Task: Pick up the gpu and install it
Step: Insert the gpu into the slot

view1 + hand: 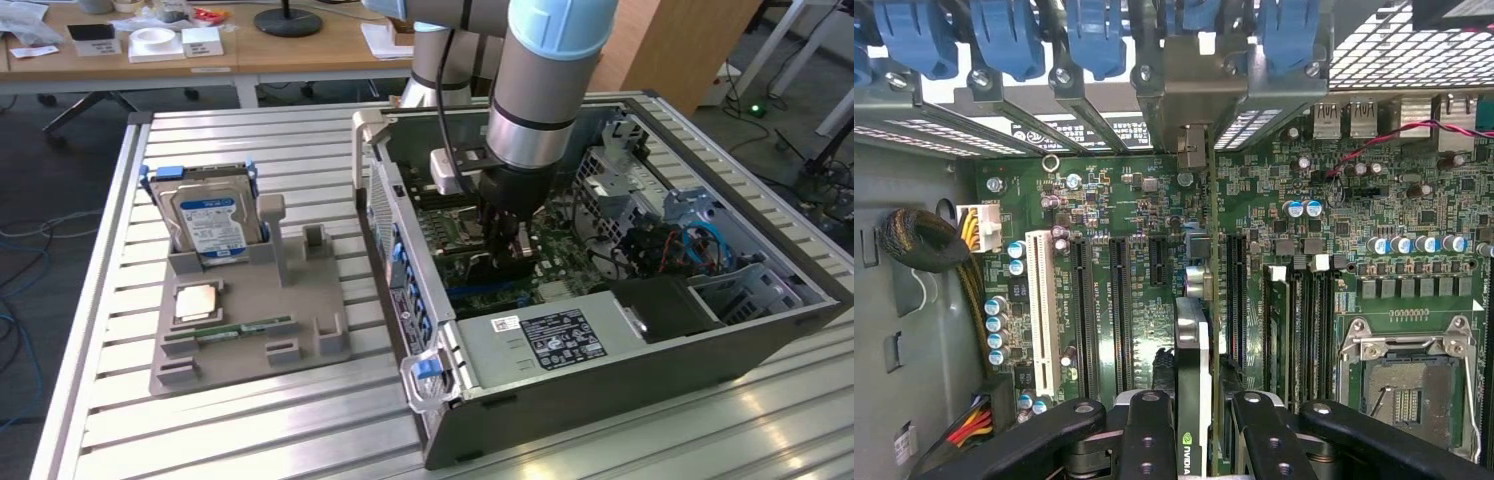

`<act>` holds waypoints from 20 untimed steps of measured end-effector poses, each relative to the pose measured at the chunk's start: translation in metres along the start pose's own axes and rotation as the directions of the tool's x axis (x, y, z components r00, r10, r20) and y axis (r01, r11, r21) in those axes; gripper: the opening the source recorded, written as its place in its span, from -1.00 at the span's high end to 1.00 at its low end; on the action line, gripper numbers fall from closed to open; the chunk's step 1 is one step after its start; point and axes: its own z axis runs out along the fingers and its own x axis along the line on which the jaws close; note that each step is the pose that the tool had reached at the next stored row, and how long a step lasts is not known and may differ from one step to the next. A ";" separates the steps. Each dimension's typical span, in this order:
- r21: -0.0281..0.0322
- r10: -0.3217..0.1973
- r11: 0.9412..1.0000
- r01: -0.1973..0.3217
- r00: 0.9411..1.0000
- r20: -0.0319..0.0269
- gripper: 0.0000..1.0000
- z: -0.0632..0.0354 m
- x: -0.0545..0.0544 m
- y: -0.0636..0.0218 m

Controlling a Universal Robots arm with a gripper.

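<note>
Green motherboard (1124, 200) lies beneath the gpu (1194, 340), which stands edge-on, pinched by the gripper (1194, 428) inside the computer case (641, 350), flanked by black expansion slots (1119, 300), blue bracket clips (1094, 35) beyond.

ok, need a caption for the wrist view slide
Wrist view: the tool grips the gpu edge-on over the slots of the motherboard.
</note>
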 end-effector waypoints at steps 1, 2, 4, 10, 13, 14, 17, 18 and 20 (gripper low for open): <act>0.000 0.000 1.000 0.000 1.000 0.000 0.47 0.0000 0.000 0.0000; 0.000 0.000 1.000 0.000 1.000 0.000 0.47 0.0000 0.000 0.0000; 0.000 0.000 1.000 0.000 1.000 0.000 0.47 0.0000 0.000 0.0000; 0.000 0.000 1.000 0.000 1.000 0.000 0.47 0.0011 0.000 0.0000; 0.000 0.000 1.000 0.000 1.000 0.000 0.47 0.0018 0.000 0.0001; 0.000 0.000 1.000 0.000 1.000 0.000 0.47 0.0022 0.000 0.0001; 0.000 0.000 1.000 0.000 1.000 0.000 0.47 0.0023 0.000 0.0001; 0.000 0.000 1.000 0.000 1.000 0.000 0.47 0.0023 0.000 0.0001; 0.000 0.000 1.000 0.000 1.000 0.000 0.47 0.0027 0.000 0.0001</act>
